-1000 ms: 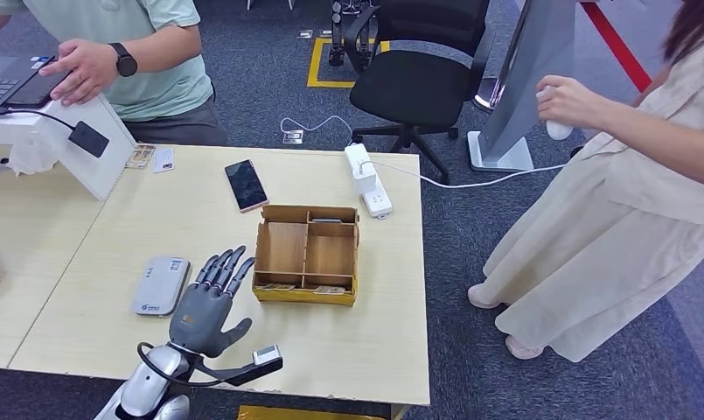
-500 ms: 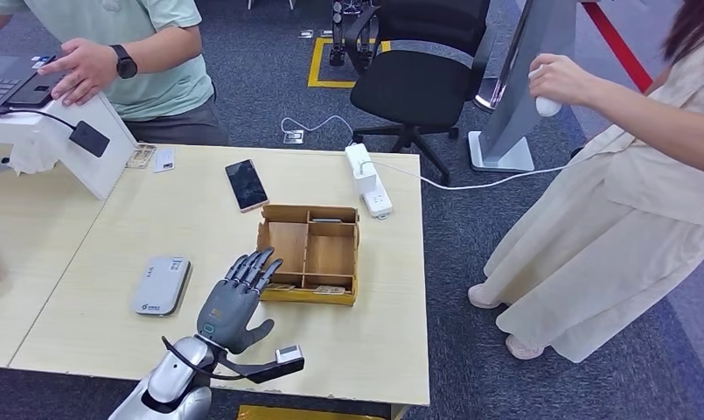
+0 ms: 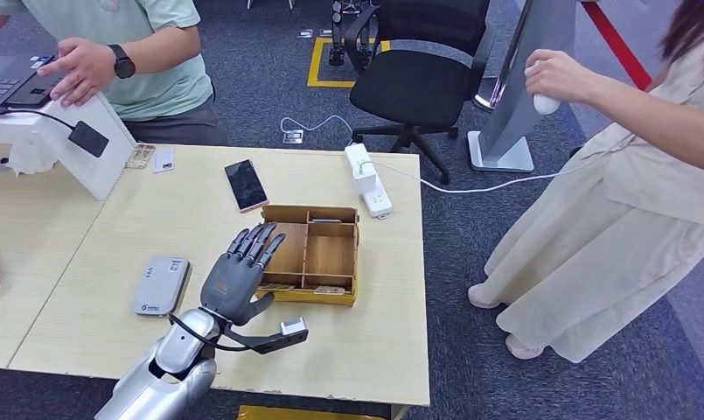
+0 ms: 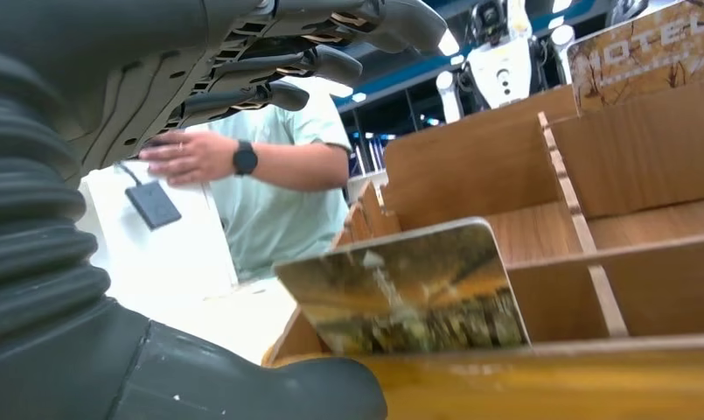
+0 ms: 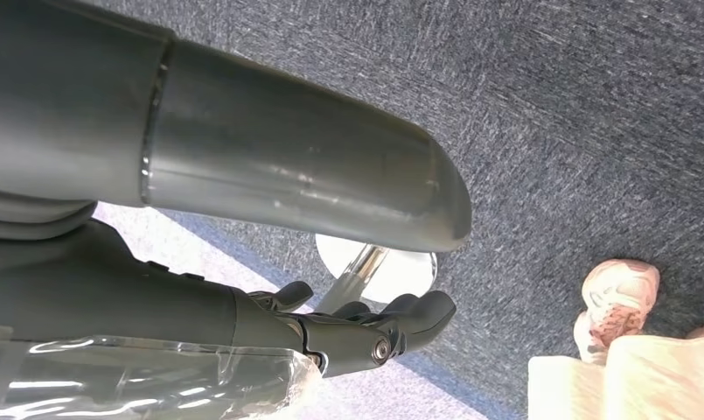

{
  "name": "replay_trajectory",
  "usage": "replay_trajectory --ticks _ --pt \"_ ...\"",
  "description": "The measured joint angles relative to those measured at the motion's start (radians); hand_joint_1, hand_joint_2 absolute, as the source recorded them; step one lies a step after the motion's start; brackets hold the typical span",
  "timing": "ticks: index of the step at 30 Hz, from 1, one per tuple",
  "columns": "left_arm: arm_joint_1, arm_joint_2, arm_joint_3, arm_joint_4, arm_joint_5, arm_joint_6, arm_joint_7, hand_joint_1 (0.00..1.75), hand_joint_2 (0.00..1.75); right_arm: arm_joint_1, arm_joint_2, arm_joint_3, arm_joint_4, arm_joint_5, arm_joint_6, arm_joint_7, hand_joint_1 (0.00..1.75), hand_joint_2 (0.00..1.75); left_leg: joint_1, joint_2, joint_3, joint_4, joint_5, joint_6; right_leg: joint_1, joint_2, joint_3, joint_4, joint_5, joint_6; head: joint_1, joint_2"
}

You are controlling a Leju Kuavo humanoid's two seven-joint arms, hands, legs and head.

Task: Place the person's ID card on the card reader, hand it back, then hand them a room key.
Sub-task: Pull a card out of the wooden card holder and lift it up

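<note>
Now the room key card [image 4: 400,289] stands on its long edge in the front slot of the wooden box [image 3: 309,254], leaning a little. It sits right in front of my left hand [image 3: 236,278], close by my thumb [image 4: 269,385], but I am not touching it. My left hand is over the near left corner of the box, with its fingers [image 3: 254,241] spread apart and holding nothing. The card's long side runs along the front wall of the box, so I think I must dip my fingers down into that slot and pinch the card from the top. My left hand is the near one. My right hand [image 5: 348,332] hangs low over the carpet, and its fingers are open with nothing in them. The grey card reader [image 3: 160,284] lies flat on the table [image 3: 392,350], just to the left of my hand. A person in a pale dress [image 3: 610,219] stands off to the right of the table.
</note>
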Motion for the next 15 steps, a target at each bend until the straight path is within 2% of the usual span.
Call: replay_trajectory --ticks 8,15 --pt "-0.009 0.012 -0.001 0.002 0.031 -0.002 0.003 0.00 1.75 0.000 0.000 0.005 0.000 -0.008 -0.001 0.000 0.00 0.00 0.000 0.000 0.000 0.000 0.000 0.000 0.000 0.000 0.000 0.000 0.000 0.000 0.000 0.000" --pt "0.023 0.040 -0.001 -0.014 0.132 -0.073 -0.044 0.00 1.75 0.001 0.000 0.005 0.000 -0.021 -0.007 -0.002 0.00 0.00 0.000 0.000 0.000 0.000 0.000 0.000 0.000 0.000 0.000 0.000 0.000 0.000 0.000 0.000"
